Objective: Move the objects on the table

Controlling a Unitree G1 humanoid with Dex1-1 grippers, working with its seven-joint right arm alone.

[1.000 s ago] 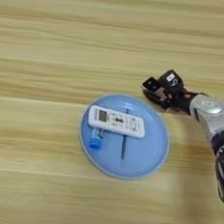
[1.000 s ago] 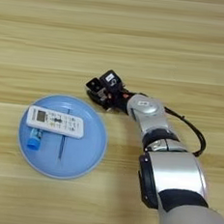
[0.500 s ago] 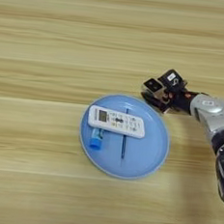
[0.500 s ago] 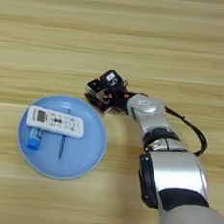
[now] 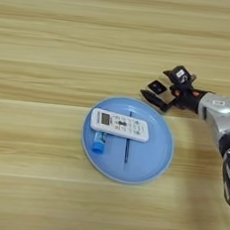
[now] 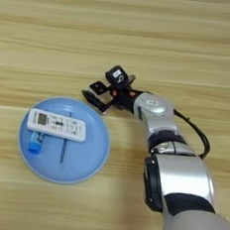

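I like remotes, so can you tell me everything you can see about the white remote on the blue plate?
The white remote is slim and rectangular, plastic by the look of it. A small grey display sits near its left end, with rows of little buttons running to the right. It lies flat, face up, slightly slanted, across the upper part of the blue plate. It rests over the tops of a small blue-capped tube and a thin dark stick. The gripper is off to its right, not touching it.

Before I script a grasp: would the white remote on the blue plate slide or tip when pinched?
The remote looks rigid, flat and slim, so tipping seems unlikely. It rests partly across a thin dark stick on the smooth plate, so it might rock or skid.
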